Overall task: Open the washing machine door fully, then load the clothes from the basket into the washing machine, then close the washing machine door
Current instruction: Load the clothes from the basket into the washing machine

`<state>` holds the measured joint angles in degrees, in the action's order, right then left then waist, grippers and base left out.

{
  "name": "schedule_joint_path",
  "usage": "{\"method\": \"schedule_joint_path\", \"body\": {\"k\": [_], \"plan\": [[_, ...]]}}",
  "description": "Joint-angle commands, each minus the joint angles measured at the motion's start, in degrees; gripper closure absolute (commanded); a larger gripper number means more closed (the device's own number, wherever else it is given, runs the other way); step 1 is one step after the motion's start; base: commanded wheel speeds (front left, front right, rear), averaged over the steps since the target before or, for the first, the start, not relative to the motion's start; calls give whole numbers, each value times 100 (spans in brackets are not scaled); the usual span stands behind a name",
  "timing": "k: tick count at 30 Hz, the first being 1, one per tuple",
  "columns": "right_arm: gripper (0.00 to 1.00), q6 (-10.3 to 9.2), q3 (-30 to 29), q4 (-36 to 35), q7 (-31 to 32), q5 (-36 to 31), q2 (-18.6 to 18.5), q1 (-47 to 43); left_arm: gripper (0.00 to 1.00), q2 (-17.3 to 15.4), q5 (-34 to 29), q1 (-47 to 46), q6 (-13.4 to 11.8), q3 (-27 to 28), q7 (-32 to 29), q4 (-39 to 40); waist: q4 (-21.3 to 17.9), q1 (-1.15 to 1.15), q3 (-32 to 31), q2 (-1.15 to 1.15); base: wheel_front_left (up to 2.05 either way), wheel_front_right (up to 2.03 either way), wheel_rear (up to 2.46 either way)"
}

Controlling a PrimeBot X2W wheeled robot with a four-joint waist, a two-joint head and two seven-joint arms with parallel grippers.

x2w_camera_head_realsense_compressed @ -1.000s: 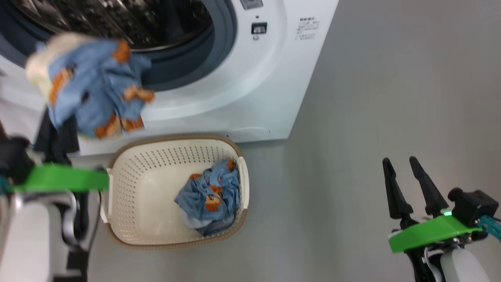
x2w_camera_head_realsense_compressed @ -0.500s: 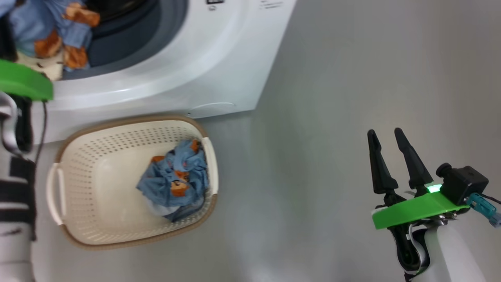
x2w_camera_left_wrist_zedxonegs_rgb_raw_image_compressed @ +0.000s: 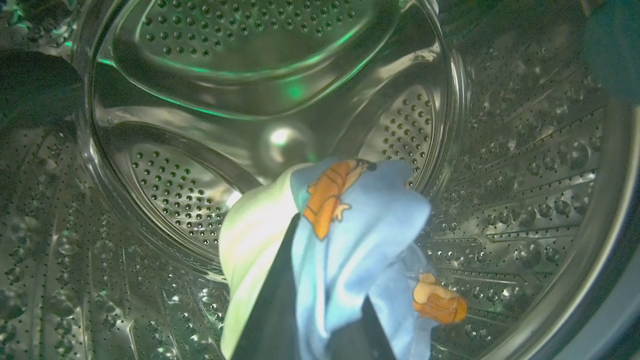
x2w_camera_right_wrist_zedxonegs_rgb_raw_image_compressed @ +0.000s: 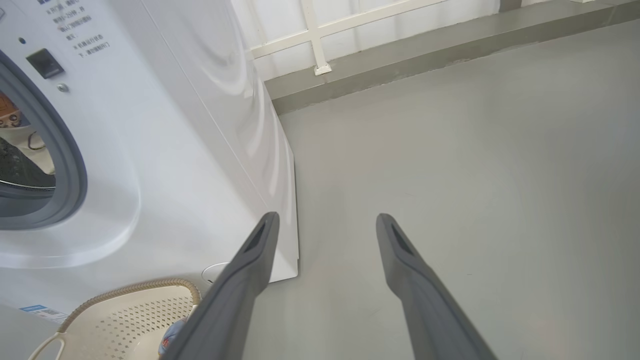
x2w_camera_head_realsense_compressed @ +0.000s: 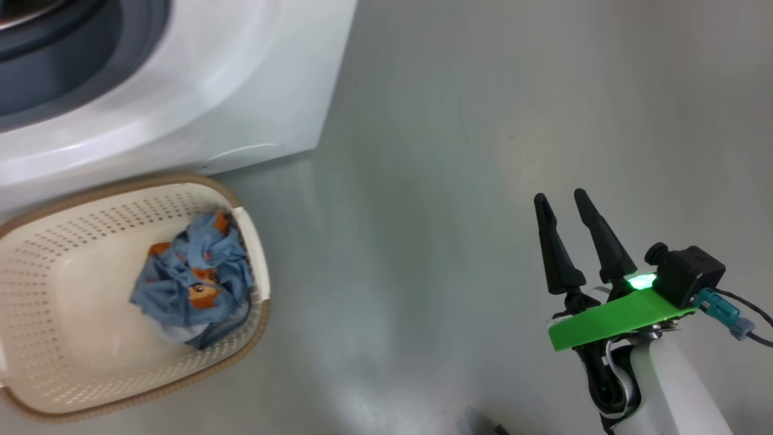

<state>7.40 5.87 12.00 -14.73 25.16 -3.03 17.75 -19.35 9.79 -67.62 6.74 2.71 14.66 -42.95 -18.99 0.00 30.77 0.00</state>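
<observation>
The head camera has swung since a second ago, so the washing machine [x2w_camera_head_realsense_compressed: 181, 90] and the basket [x2w_camera_head_realsense_compressed: 60, 241] now sit at the left edge of the head view; neither has itself shifted on the floor [x2w_camera_head_realsense_compressed: 423, 181]. The left gripper [x2w_camera_left_wrist_zedxonegs_rgb_raw_image_compressed: 320, 280], which a second ago hung outside the opening, now reaches inside the steel drum [x2w_camera_left_wrist_zedxonegs_rgb_raw_image_compressed: 500, 200]. Its fingers [x2w_camera_left_wrist_zedxonegs_rgb_raw_image_compressed: 272, 310] are closed on a bundle of clothes [x2w_camera_left_wrist_zedxonegs_rgb_raw_image_compressed: 360, 230], blue with orange bears plus a cream piece. A second heap of clothes [x2w_camera_head_realsense_compressed: 190, 284] lies in the basket against its right wall, as before. The right gripper [x2w_camera_head_realsense_compressed: 560, 199] stays over the floor, well apart from the basket, its fingers spread open and empty.
</observation>
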Motion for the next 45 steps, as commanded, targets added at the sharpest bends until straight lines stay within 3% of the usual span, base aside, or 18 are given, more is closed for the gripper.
{"method": "schedule_joint_path", "body": {"k": [1, 2, 3, 4, 5, 23, 33, 45], "plan": [[0, 9, 153, -120, -27, 54, 13, 31, 88, -312, -109, -38, -33, 118, 34, 52, -199, 0, 157, 0, 0, 0, 0], [0, 9, 157, -122, -27, 69, 13, 28, 54, -334, -147, -40, -34, 125, 34, -15, -218, 0, 163, 0, 0, 0, 0], [0, 9, 161, -127, -27, 80, 13, 27, 12, -353, -177, -40, -38, 137, 34, -86, -236, 0, 170, 0, 0, 0, 0], [0, 9, 164, -134, -27, 88, 14, 25, 12, -369, -191, -38, -47, 161, 34, -156, -250, 0, 177, 0, 0, 0, 0], [0, 9, 164, -141, -27, 95, 14, 23, 0, -381, -195, -30, -53, 194, 34, -210, -259, 0, 183, 0, 0, 0, 0], [0, 9, 95, -111, -27, -22, 14, 62, 0, 91, -110, 692, -10, 617, 34, -235, 12, 0, -74, 0, 0, 0, 0], [0, 9, -64, -25, -27, -242, -2, -97, 0, 568, -67, 1799, 51, 864, 34, 253, 305, 0, -620, 0, 0, 0, 0], [0, 9, -201, 99, -27, -279, -320, -616, 0, 1203, -35, 3443, 73, 1157, 34, 850, 852, 0, -1508, 0, 0, 0, 0]]}}
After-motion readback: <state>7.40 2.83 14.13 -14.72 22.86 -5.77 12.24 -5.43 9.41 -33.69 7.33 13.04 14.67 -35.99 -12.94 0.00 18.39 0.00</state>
